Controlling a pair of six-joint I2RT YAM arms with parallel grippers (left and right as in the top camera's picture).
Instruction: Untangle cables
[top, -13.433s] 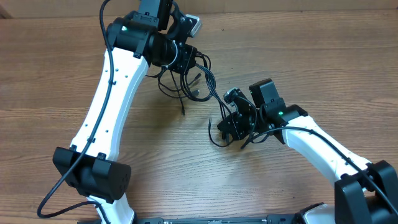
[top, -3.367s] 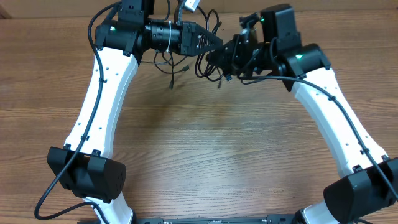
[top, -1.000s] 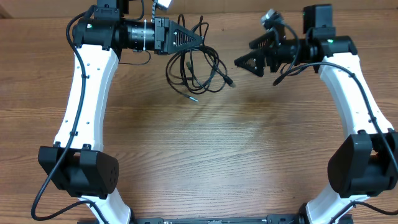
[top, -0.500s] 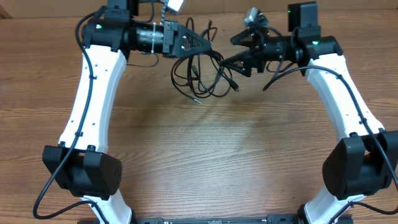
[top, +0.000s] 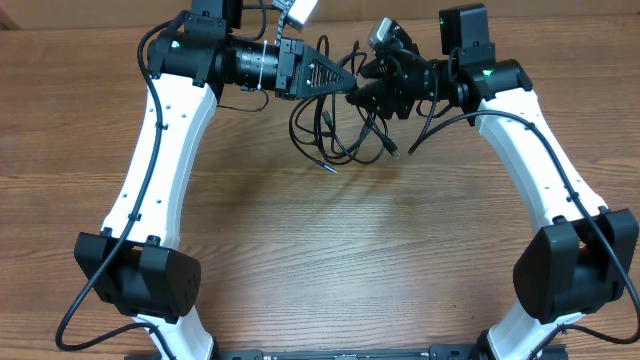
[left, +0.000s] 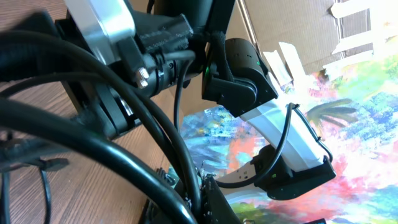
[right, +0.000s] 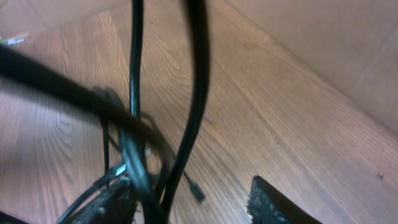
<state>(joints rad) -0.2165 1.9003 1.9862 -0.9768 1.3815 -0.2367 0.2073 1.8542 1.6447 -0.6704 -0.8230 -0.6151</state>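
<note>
support: wooden table (top: 330, 270) is lying flat | 12 o'clock: cables (top: 335, 130) are hanging over it, contact unclear

Nothing legible anywhere (no lettering, labels or numbers).

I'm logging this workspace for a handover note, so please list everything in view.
cables: one tangled bundle, strands uncountable, black, hanging at the table's far middle
table: one, brown wood grain, beneath everything
cardboard wall: one, tan, behind the table
painted surface: one, multicoloured, background of the left wrist view
left arm: one, white with black joints, left side
right arm: one, white with black joints, right side
left pincer: one, black, shut on the cables
right pincer: one, black, at the bundle's right, jaws apart
</note>
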